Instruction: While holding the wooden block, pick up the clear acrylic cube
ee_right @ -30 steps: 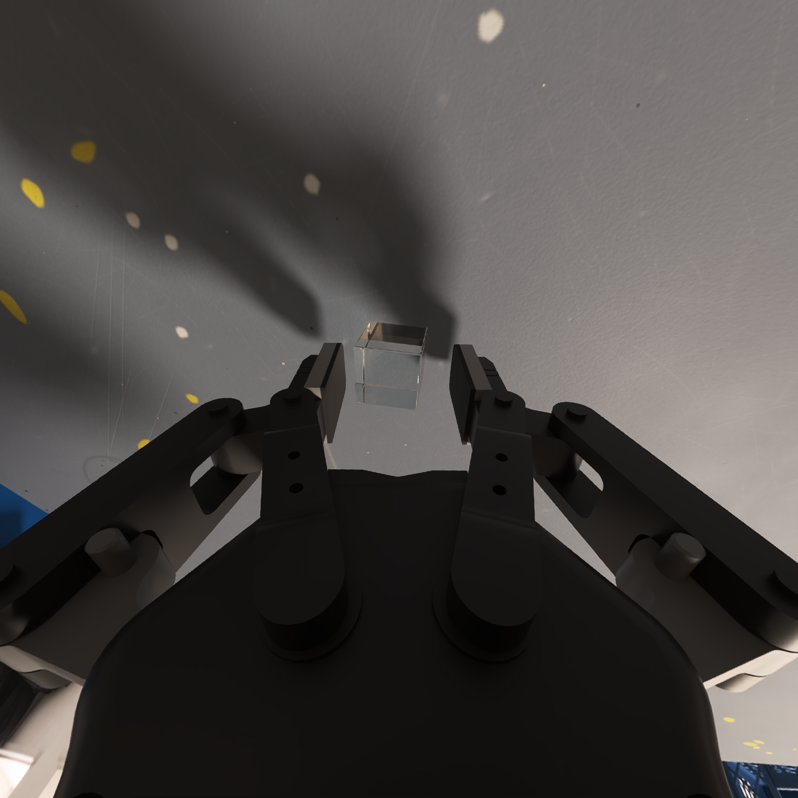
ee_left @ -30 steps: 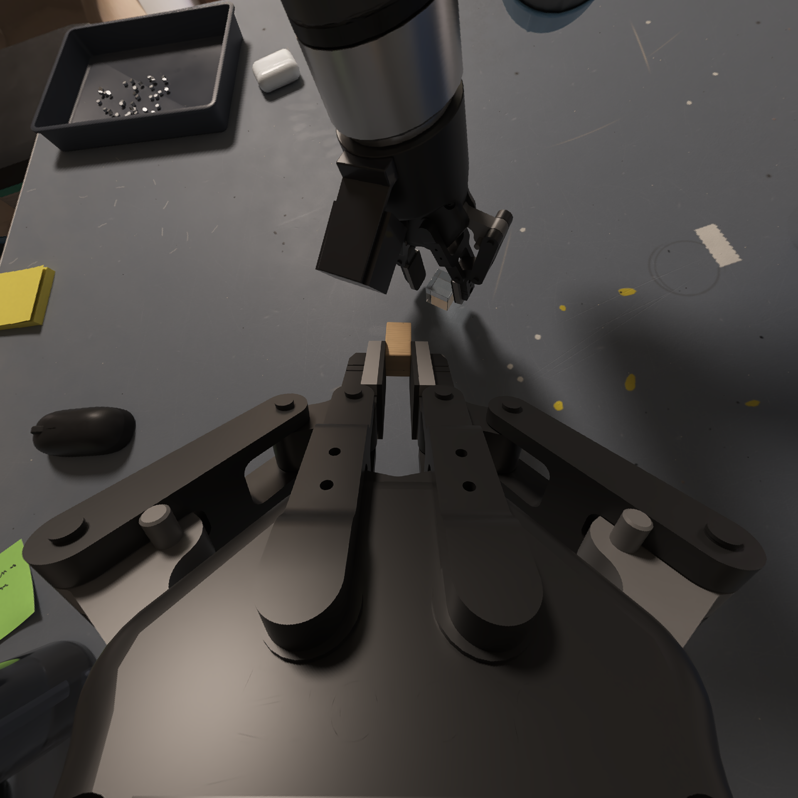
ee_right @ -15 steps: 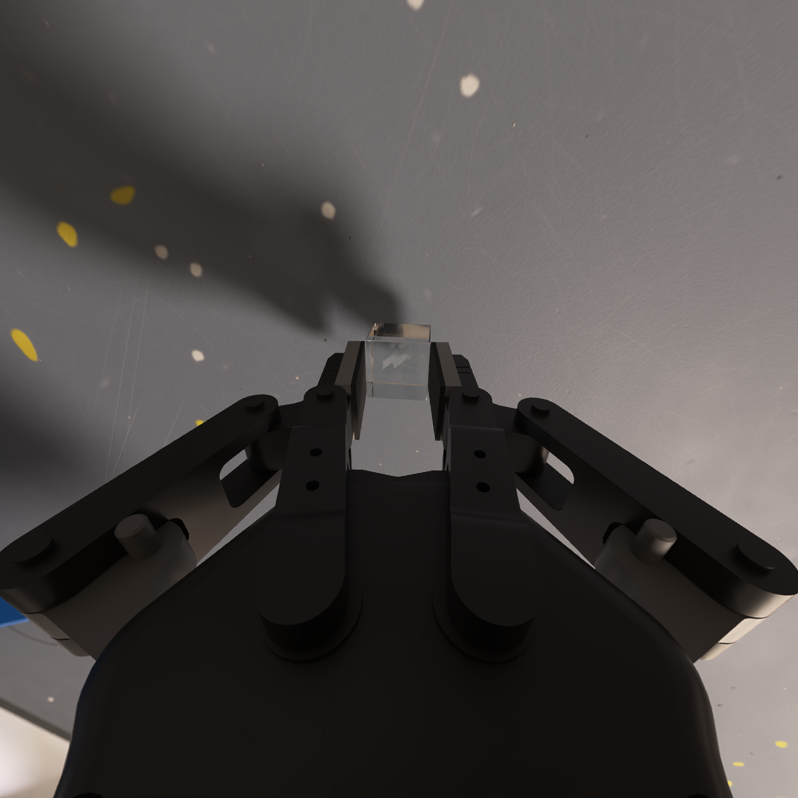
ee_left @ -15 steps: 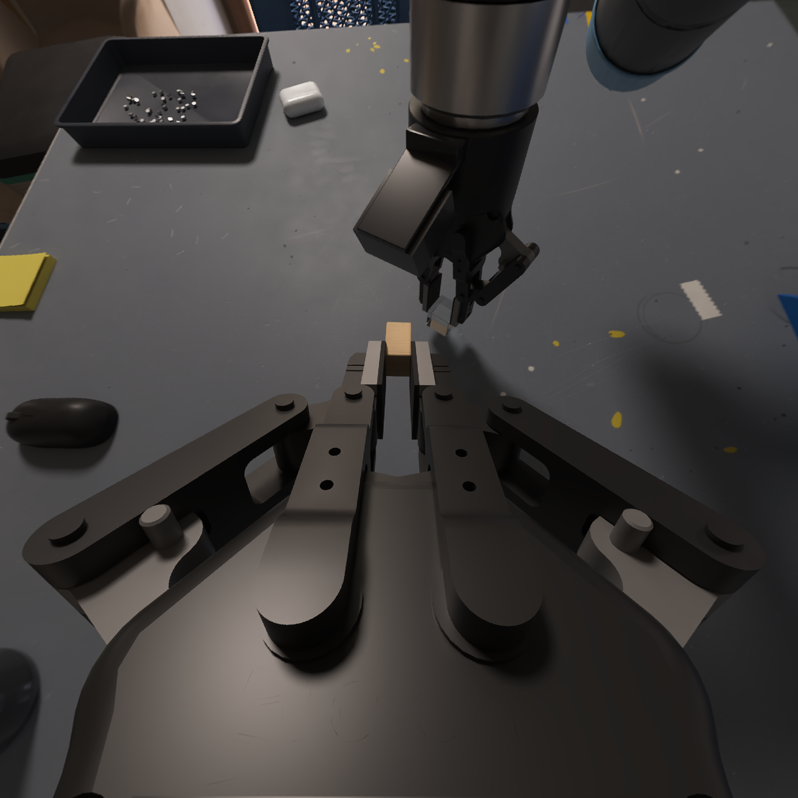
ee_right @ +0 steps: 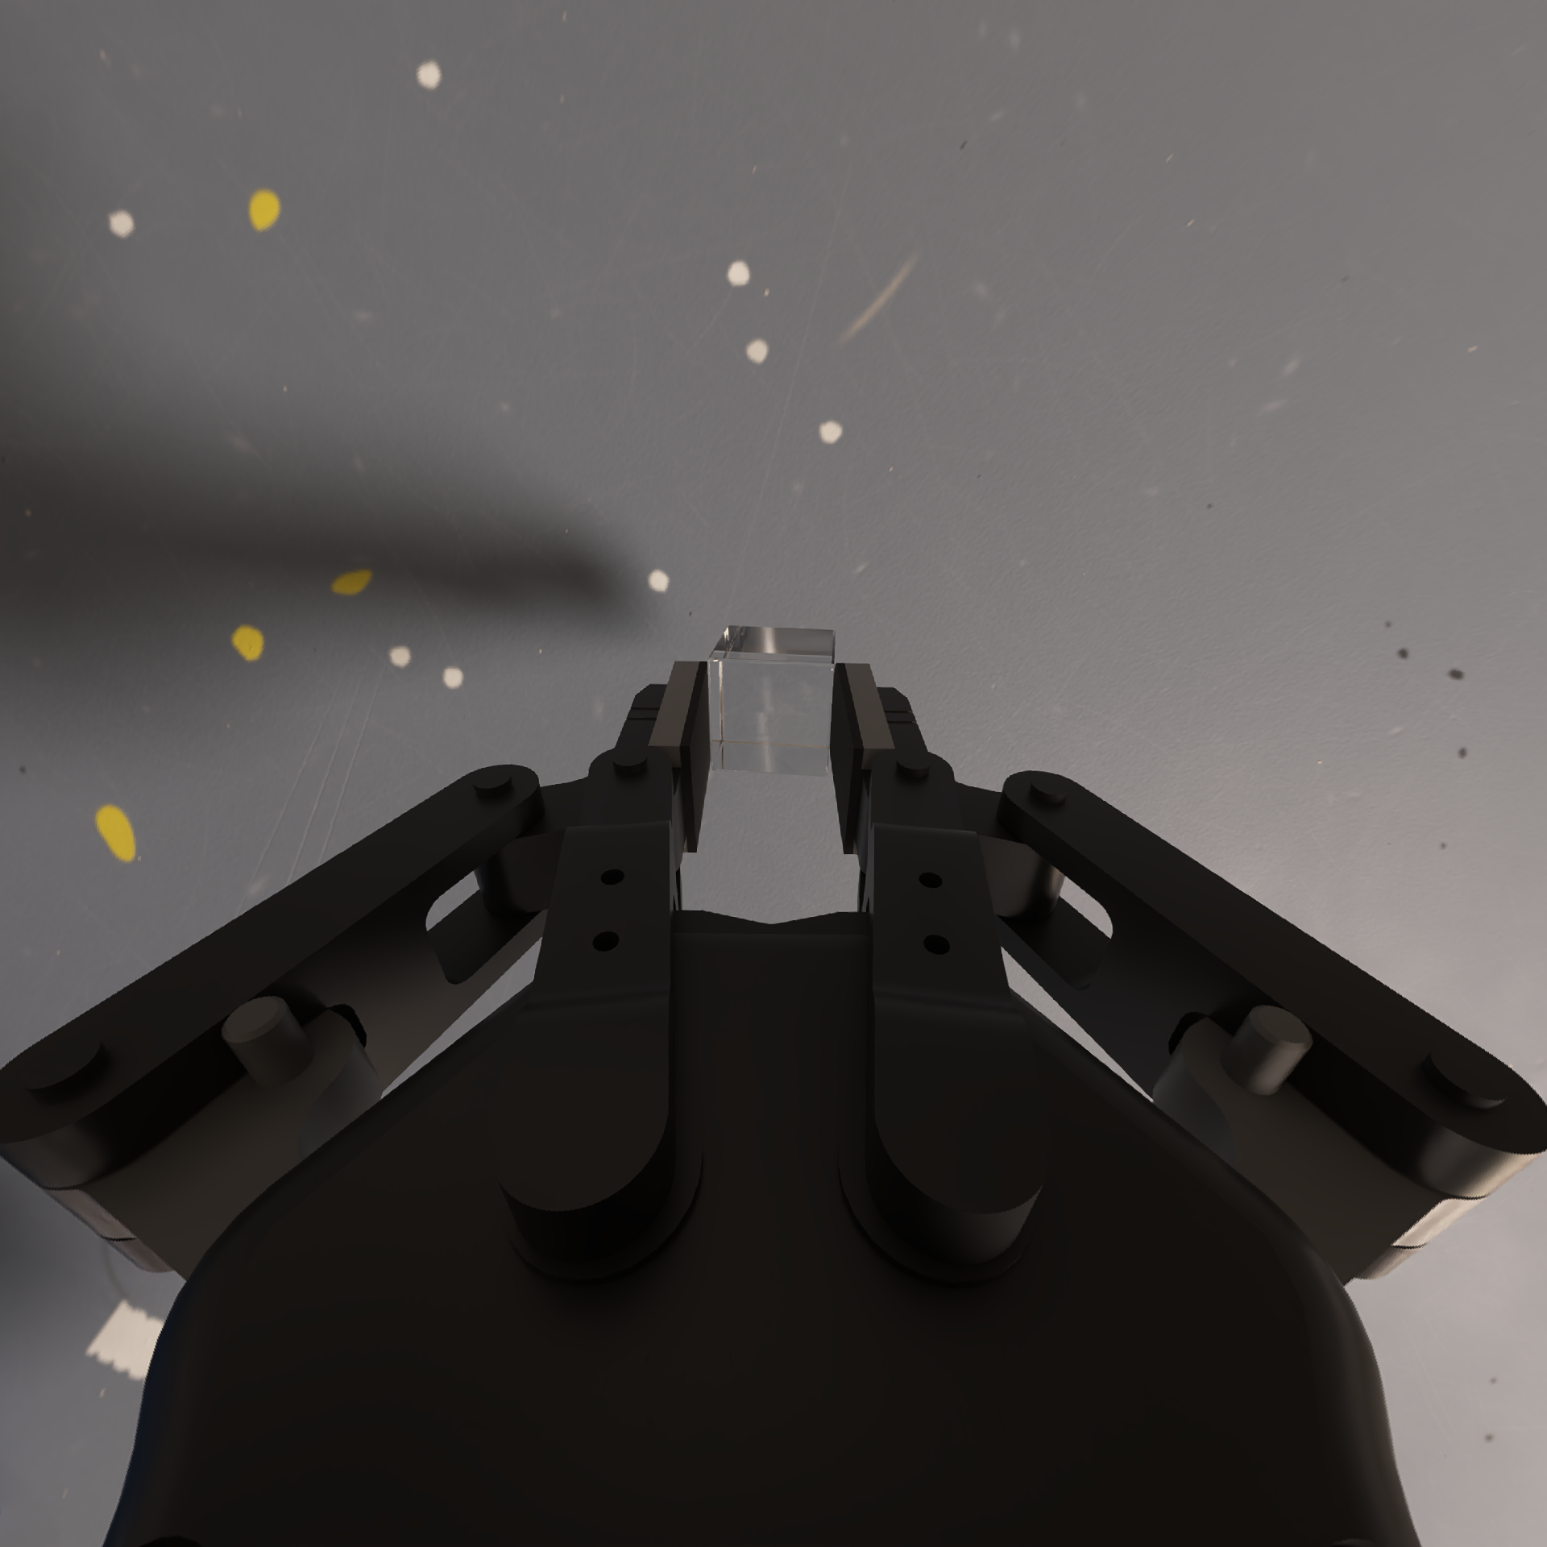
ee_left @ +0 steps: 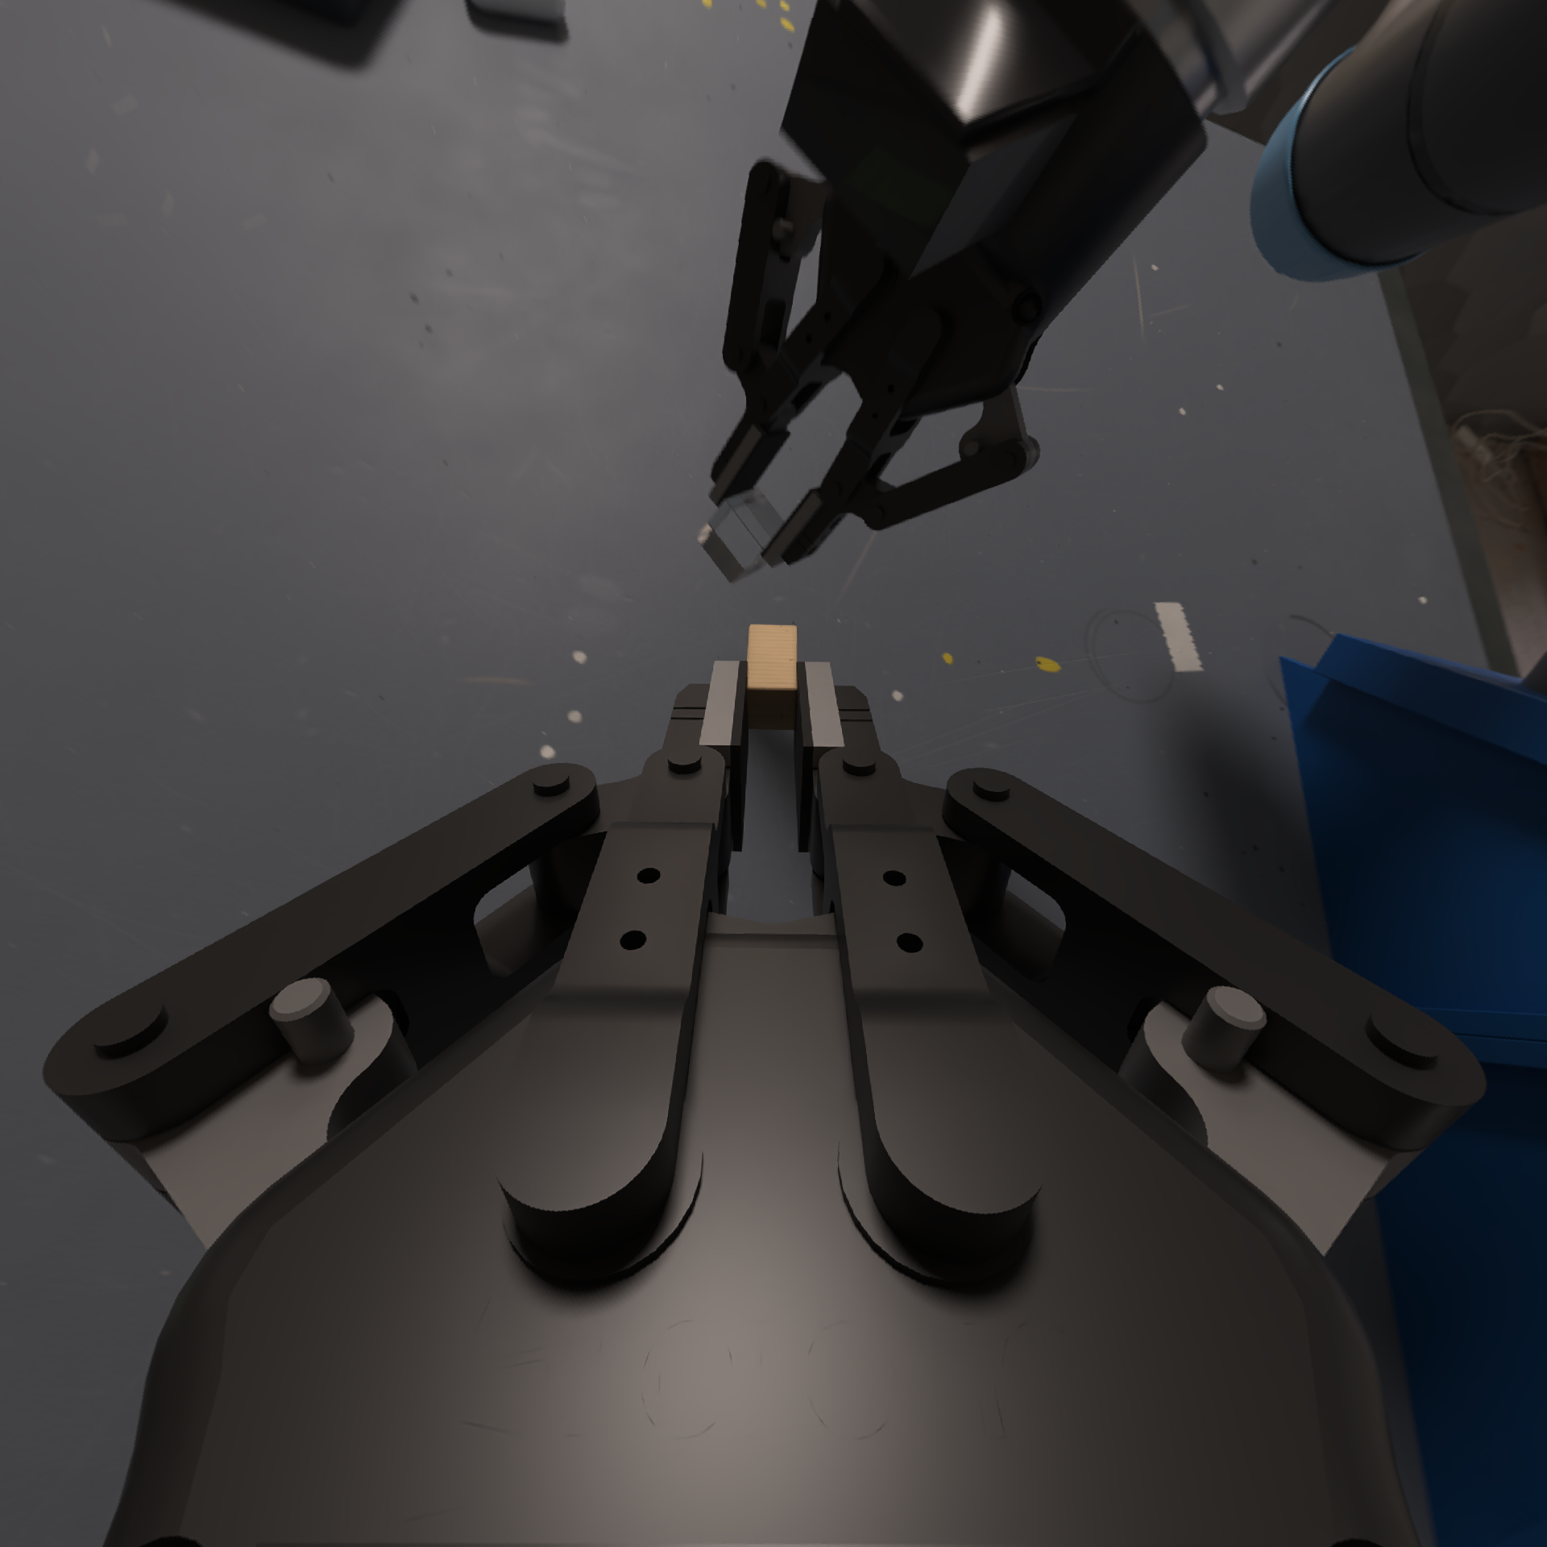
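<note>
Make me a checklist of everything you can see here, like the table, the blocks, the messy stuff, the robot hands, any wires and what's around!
Surface: dark grey table, scratched, with yellow and white paint specks.
Job's things: wooden block pinched in the left hand; clear acrylic cube pinched in the right hand, off the table.
Clutter: white scrap of tape by a faint ring mark; a dark tray corner and a white item at the top edge, cropped.
Hands: both shut on their things; the right hand hangs above and beyond the left, not touching.
Cables: thin looped wires beyond the table, at the right edge of the left wrist view.
Surroundings: blue bin beside the table on the right of the left wrist view.
</note>
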You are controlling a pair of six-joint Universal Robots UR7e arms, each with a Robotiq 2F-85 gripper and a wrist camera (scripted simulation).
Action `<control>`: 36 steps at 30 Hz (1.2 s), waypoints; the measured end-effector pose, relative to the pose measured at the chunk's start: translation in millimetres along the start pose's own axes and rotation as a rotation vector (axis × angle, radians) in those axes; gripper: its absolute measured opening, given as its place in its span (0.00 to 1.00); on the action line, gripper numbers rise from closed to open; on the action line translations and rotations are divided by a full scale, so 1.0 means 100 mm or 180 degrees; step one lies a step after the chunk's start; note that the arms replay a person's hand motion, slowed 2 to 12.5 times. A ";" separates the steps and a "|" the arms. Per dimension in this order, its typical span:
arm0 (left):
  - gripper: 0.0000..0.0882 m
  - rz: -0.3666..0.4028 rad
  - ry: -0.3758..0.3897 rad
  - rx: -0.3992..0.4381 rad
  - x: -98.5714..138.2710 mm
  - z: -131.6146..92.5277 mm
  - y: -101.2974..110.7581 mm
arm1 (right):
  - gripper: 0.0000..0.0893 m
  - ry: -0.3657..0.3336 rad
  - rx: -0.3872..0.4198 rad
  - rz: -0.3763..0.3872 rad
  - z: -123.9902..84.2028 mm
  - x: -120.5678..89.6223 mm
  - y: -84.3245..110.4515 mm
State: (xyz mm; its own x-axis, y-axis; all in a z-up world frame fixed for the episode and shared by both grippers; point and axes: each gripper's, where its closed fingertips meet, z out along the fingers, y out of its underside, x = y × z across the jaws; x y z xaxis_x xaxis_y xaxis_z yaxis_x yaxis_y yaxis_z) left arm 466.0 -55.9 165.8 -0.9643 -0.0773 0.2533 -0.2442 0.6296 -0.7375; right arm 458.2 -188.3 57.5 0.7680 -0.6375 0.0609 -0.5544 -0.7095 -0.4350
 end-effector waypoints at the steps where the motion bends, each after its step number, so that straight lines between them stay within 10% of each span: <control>1: 0.11 -0.0068 0.0028 -0.0032 0.01 0.01 0.03 | 0.29 0.0042 0.0056 0.0016 -0.01 0.00 -0.02; 18: 0.11 -0.0563 0.0758 -0.0926 0.16 0.26 0.40 | 0.29 0.0756 0.0916 0.0333 -0.15 0.08 -0.23; 36: 0.11 -0.0948 0.1163 -0.0353 0.22 0.40 0.25 | 0.29 0.1087 0.2263 0.0642 -0.56 0.06 -0.43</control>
State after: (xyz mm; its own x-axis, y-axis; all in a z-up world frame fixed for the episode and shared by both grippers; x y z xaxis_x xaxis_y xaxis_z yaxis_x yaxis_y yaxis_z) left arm 434.7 -72.5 128.2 -0.7502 -0.0028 0.6612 -0.4727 0.7014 -0.5334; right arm 468.7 -179.1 127.1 0.4713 -0.8706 0.1410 -0.2476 -0.2840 -0.9263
